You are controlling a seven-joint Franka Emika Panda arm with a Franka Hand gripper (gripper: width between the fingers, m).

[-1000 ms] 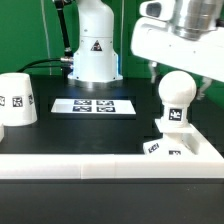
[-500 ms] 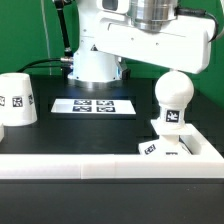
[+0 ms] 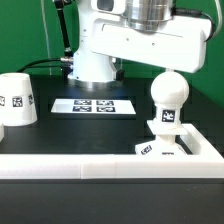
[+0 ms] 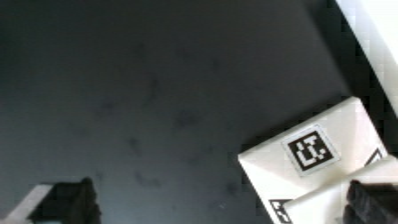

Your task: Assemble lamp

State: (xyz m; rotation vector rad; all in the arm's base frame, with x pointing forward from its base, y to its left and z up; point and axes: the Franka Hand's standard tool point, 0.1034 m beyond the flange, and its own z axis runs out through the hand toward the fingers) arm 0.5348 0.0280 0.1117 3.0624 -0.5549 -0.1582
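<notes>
Going left to right in the exterior view: the shade (image 3: 15,98) is parked at the left edge, then the marker board (image 3: 93,105) with open tabletop around it. The bulb (image 3: 168,104) is seated upright on the base (image 3: 176,148) by the front wall (image 3: 100,165). Only square tags are seen, no readable text. The gripper's (image 4: 214,200) spread is wide.

Wrist cam: mostly bare dark table (image 4: 160,90), white tagged part in one corner.
White lamp base (image 4: 329,160) shows one full black-and-white tag (image 4: 315,150) on its flat face, a second tag partly cut off at its edge. Two dark blurred fingertips (image 4: 63,200) flank the frame.
</notes>
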